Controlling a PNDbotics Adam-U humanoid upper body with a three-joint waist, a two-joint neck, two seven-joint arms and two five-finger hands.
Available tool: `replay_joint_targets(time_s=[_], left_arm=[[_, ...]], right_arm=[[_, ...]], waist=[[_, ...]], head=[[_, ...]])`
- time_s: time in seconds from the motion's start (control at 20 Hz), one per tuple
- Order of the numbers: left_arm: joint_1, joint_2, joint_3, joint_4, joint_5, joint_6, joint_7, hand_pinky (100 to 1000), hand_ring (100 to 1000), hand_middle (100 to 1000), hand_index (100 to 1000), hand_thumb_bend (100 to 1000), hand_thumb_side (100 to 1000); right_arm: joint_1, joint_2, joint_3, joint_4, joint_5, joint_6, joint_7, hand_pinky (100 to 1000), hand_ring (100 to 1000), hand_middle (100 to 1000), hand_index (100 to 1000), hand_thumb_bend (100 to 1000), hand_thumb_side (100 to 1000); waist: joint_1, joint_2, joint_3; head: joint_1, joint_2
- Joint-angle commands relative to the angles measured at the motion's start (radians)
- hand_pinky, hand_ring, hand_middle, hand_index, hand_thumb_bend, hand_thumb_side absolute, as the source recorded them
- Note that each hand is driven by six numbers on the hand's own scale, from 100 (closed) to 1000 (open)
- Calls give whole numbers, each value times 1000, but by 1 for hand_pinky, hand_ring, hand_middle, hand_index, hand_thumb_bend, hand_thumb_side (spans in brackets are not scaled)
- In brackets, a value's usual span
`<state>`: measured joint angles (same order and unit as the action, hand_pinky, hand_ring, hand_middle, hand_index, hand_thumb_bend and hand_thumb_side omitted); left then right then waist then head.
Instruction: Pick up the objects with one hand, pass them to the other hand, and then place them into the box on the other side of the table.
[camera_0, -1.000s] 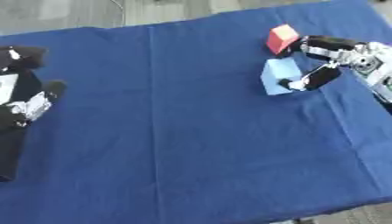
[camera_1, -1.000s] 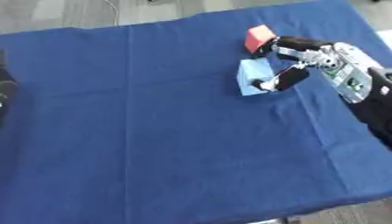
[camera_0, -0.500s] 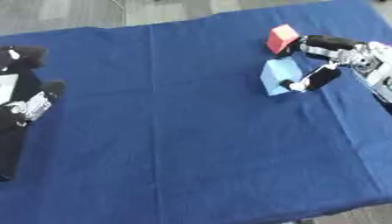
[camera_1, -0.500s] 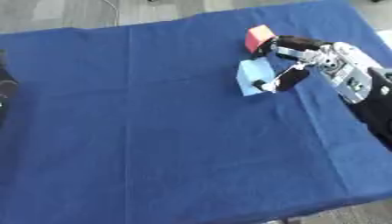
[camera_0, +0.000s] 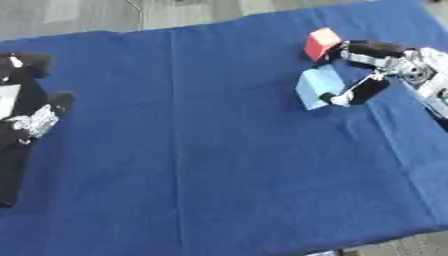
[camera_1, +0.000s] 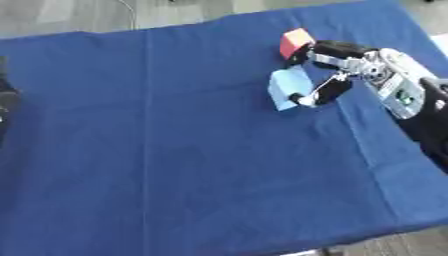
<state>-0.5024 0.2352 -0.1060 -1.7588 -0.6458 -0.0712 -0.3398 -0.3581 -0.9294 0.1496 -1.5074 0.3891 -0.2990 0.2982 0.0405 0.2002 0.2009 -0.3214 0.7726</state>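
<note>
A blue cloth (camera_0: 219, 165) covered the table. At far right, the right hand (camera_0: 372, 70) was still open at the light blue block (camera_0: 317, 86), thumb touching its near edge, beside a red block (camera_0: 321, 43): grasp and lift pending. At left, the left hand (camera_0: 37, 120) idled, relaxed.

Blue-clothed table (camera_0: 219, 150), two blocks (camera_0: 317, 86)
</note>
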Motion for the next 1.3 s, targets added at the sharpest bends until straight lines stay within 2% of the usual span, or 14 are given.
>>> replay_joint_targets(time_s=[0.05, 0.35, 0.65, 1.0, 1.3], left_arm=[[-15, 17, 18, -13, -8, 4, 13, 739, 738, 674, 847, 449, 824], [-26, 42, 41, -9, -29, 17, 40, 744, 739, 677, 850, 461, 804], [-57, 78, 69, 7, -57, 37, 81, 748, 740, 679, 852, 466, 782], [-114, 112, 50, 41, -73, 26, 85, 767, 742, 686, 858, 475, 776], [-215, 140, -38, 78, -100, -33, 29, 815, 751, 704, 877, 514, 767]], right_arm=[[1, -23, -13, -92, -56, 5, -37, 882, 690, 368, 647, 126, 112], [25, 17, -5, -297, -122, 18, -66, 881, 681, 360, 647, 144, 112], [30, 96, 15, -462, -155, 41, -55, 881, 675, 359, 649, 148, 122], [0, 207, 61, -492, -170, 22, -22, 879, 671, 362, 653, 157, 136], [-51, 288, 104, -493, -171, 17, 15, 878, 664, 358, 651, 148, 134]], waist=[[7, -16, -5], [5, -41, -25], [-4, -62, -48], [-12, -79, -69], [-8, -88, -78]], head=[[2, -3], [4, -3], [6, -3], [7, -3], [4, -3]])
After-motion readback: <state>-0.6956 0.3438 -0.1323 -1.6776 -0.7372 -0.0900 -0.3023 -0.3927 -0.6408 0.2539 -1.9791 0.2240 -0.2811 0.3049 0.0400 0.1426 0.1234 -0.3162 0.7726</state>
